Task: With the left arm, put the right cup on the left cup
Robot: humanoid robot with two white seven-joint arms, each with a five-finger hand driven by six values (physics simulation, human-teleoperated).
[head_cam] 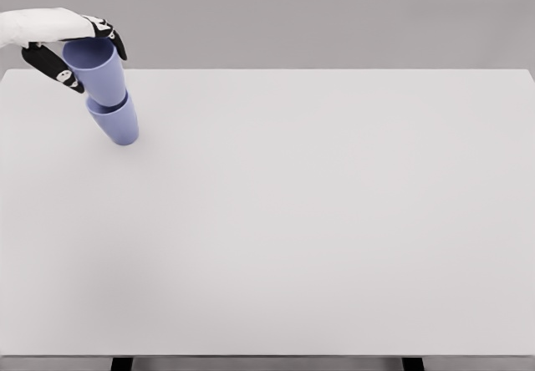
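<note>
Only the cups (107, 95) at the table's (318, 221) far-left corner obstruct passage

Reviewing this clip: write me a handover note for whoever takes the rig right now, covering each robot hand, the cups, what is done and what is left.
Left robot hand: at the table's far left corner, fingers wrapped around the upper cup.
Right robot hand: not in view.
Cups: both purple; the upper cup is held at the lower cup's mouth, not yet nested, and the lower cup stands on the white table.
Done: the held cup is lifted and brought over the other's mouth.
Left: probably lower the held cup into the other, open the fingers and pull the arm back.
</note>
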